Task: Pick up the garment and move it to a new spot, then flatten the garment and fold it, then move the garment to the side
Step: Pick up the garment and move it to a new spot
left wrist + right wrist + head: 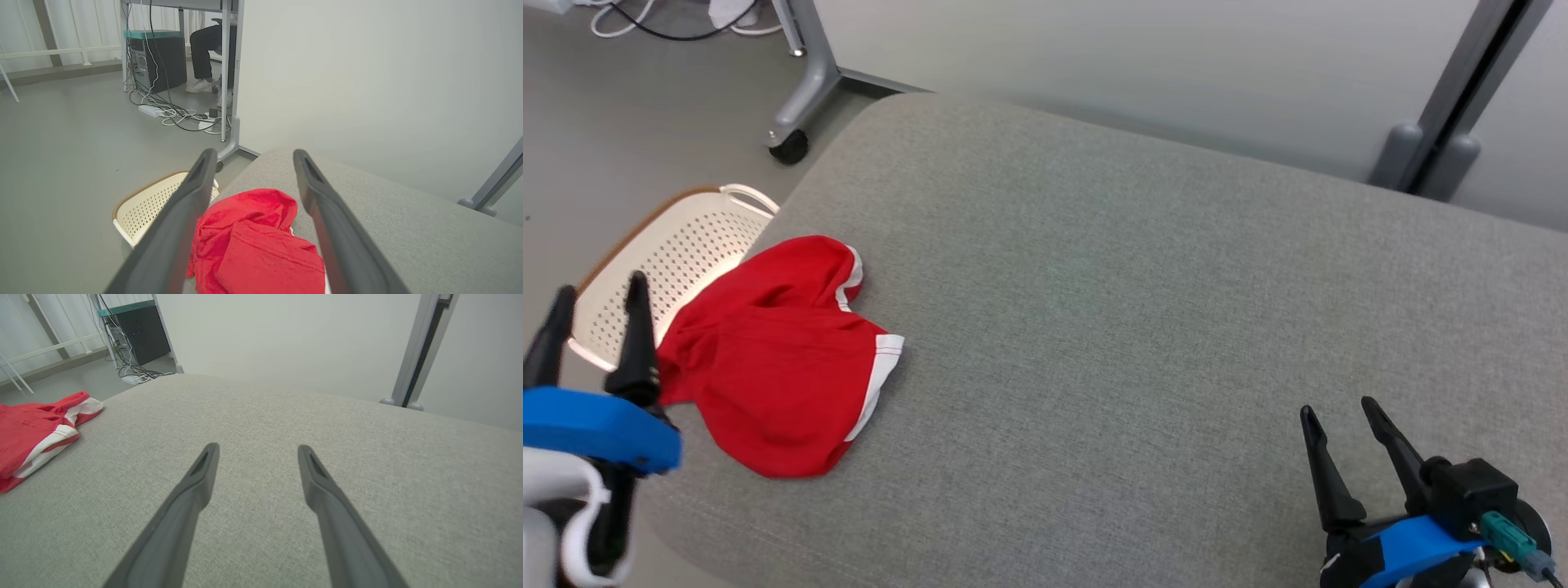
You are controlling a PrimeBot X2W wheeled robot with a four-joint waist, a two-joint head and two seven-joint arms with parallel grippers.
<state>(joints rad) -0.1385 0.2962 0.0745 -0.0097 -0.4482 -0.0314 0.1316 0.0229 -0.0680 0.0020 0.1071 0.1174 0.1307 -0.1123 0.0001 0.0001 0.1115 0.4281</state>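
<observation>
Garment (776, 351) crumpled at surface (1094, 327) left edge, beside basket (686, 237). Left end effector (600, 284), right end effector (1338, 404) held wide apart, nothing gripped. Risk: garment nudged off edge into basket by shallow pinch.

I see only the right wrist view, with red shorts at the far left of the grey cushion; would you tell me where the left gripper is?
Observer: The left gripper is open, pointed at the shorts from close by.
Operator: Is anything beside that end of the cushion?
Observer: Yes, a white perforated basket stands on the floor there.
Operator: Is anyone around?
Observer: A seated person's legs show under a desk beyond.
</observation>
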